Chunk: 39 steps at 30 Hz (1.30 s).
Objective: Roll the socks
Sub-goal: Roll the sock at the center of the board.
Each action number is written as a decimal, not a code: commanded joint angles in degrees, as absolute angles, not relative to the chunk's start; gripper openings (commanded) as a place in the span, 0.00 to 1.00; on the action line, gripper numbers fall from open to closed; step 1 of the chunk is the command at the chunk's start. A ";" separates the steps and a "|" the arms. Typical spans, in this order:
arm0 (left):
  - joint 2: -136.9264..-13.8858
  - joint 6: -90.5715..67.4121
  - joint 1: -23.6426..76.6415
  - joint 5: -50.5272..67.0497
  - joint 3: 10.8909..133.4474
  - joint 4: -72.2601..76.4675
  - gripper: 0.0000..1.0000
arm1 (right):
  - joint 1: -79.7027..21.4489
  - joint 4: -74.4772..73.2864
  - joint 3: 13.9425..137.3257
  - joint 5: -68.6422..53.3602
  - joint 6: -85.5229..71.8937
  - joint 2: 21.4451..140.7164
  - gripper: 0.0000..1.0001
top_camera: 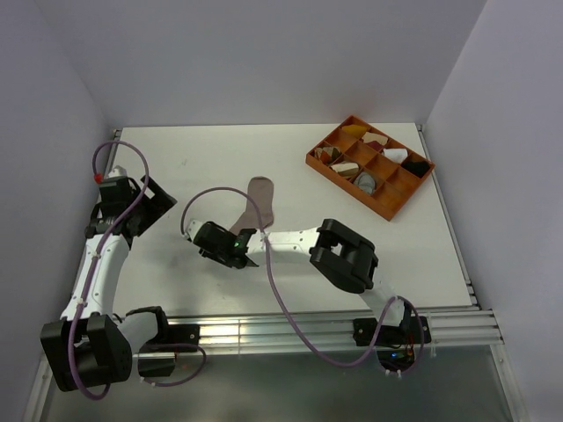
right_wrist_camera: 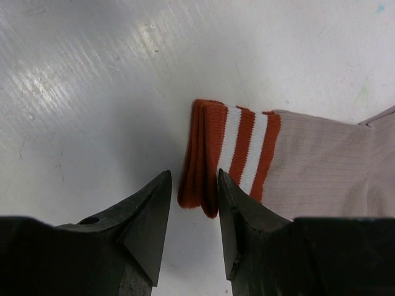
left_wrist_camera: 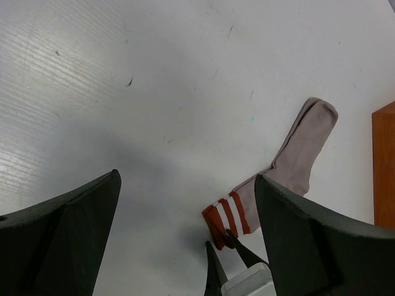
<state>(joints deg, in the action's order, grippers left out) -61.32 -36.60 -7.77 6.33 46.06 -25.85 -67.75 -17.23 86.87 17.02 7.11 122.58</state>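
Observation:
One pinkish-tan sock (top_camera: 260, 199) lies flat on the white table, its red-and-white striped cuff (right_wrist_camera: 237, 151) folded over at the near end. In the right wrist view my right gripper (right_wrist_camera: 192, 179) straddles the folded cuff edge. Its right finger touches the fabric and a small gap shows at the left finger, so the jaws stand partly open. From above, the right gripper (top_camera: 245, 243) sits low at the cuff. My left gripper (left_wrist_camera: 186, 179) is wide open and empty, hovering left of the sock (left_wrist_camera: 299, 154); the top view shows that gripper (top_camera: 161, 196) well apart from it.
An orange divided tray (top_camera: 398, 201) with small cloth bundles stands at the back right; its edge (left_wrist_camera: 384, 166) shows in the left wrist view. Purple cables loop over both arms. The table's near rail runs along the bottom.

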 commanded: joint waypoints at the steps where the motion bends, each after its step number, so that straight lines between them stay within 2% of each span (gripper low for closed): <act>1: -61.00 -35.33 -8.17 8.00 46.23 -23.38 0.95 | -68.20 -20.03 90.08 18.90 6.94 124.71 0.43; 6: -61.08 -35.33 -8.35 8.17 45.97 -23.47 0.95 | -68.20 -21.80 91.49 20.04 6.33 126.39 0.39; 9: -61.08 -35.42 -8.35 8.35 45.97 -23.29 0.95 | -68.29 -22.32 91.67 20.30 6.06 126.82 0.33; 13: -61.17 -35.42 -8.35 8.44 45.88 -23.29 0.94 | -68.29 -23.29 92.46 20.13 5.71 127.18 0.23; 20: -61.70 -35.42 -8.35 9.05 45.70 -23.03 0.94 | -68.12 -22.76 92.64 17.94 5.45 126.74 0.00; 30: -62.58 -35.77 -8.35 11.95 44.65 -22.15 0.93 | -61.88 -20.39 90.09 4.50 0.53 123.40 0.00; 39: -61.70 -37.26 -6.51 14.76 42.98 -22.15 0.93 | -51.70 -17.23 88.68 -20.28 -9.12 123.22 0.00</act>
<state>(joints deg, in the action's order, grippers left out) -62.72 -36.84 -7.53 12.47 43.90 -24.05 -55.16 -18.37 90.17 -8.84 -3.95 123.81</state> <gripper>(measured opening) 0.931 0.129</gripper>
